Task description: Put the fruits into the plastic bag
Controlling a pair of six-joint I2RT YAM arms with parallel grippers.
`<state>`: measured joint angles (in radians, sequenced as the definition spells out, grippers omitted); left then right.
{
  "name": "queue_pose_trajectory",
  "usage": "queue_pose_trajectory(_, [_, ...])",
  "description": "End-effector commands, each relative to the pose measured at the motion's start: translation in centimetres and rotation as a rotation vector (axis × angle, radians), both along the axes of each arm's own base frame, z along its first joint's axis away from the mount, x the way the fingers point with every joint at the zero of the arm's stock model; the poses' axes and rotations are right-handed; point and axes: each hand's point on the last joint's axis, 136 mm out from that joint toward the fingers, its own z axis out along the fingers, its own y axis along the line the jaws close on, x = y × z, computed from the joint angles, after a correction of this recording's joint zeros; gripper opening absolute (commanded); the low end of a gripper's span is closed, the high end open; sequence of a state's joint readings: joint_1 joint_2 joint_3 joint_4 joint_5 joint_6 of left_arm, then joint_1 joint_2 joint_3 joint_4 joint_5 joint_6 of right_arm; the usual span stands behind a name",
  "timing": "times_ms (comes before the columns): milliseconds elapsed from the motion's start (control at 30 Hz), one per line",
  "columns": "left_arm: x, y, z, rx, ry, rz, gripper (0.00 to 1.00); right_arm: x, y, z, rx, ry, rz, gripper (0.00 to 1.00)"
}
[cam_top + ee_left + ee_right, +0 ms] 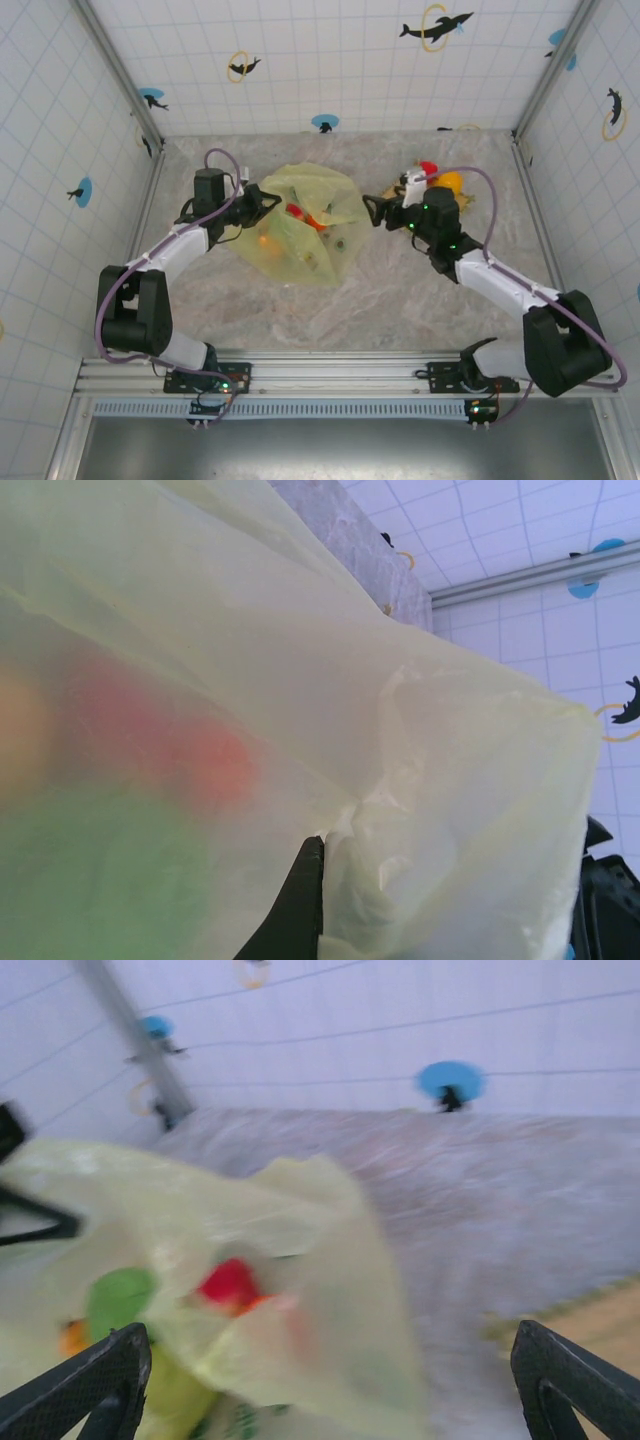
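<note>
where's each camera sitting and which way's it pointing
top external: above and behind the bases, looking down on the table; both arms show, left hand shut on the plastic bag, right hand open.
left wrist: on the left arm, close against the bag's film; one dark finger shows.
right wrist: on the right arm, facing the bag across the table; fingertips at the bottom corners.
shared: all three see the bag with fruits inside.

Grey marbled table point(400, 300): plastic bag point(300, 190) mid-left (fruits point(268, 241) inside), woven mat point(600, 1322) far right.
</note>
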<state>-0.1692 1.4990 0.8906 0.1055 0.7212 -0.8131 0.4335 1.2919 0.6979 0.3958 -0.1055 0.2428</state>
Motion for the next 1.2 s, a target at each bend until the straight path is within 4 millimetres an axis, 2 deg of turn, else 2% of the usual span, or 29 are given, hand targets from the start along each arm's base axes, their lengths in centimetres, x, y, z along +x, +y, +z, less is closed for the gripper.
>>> queue_pose_trajectory(0, [-0.1,0.2,-0.3,-0.002,0.009,0.002,0.00,2.4,-6.3,-2.2,-0.193,0.039,-0.252,0.97])
queue_pose_trajectory(67, [0.0,0.2,-0.2,-0.002,0.004,0.004,0.00,4.1,-10.0,-3.3,-0.279,0.078,-0.388,0.97])
queue_pose_trajectory(167, [-0.1,0.3,-0.1,-0.002,0.004,0.005,0.00,6.2,-13.3,-5.2,-0.319,0.163,-0.482,0.98])
queue_pose_trajectory(467, [-0.1,0.2,0.1,-0.004,-0.003,0.002,0.00,10.2,-18.1,-7.5,-0.373,0.264,-0.632,0.98])
queue_pose_trajectory(767, [-0.2,0.2,0.4,-0.008,-0.008,-0.001,0.00,13.1,-19.3,-9.7,-0.235,0.370,-0.616,0.97])
queue_pose_trajectory(967, [-0.2,0.1,0.4,-0.010,-0.009,-0.003,0.00,15.0,-19.1,-10.5,-0.155,0.406,-0.589,0.96])
queue_pose_trajectory(1167, [-0.2,0.1,0.5,-0.011,-0.011,-0.003,0.00,16.0,-19.1,-11.6,-0.125,0.440,-0.579,0.93])
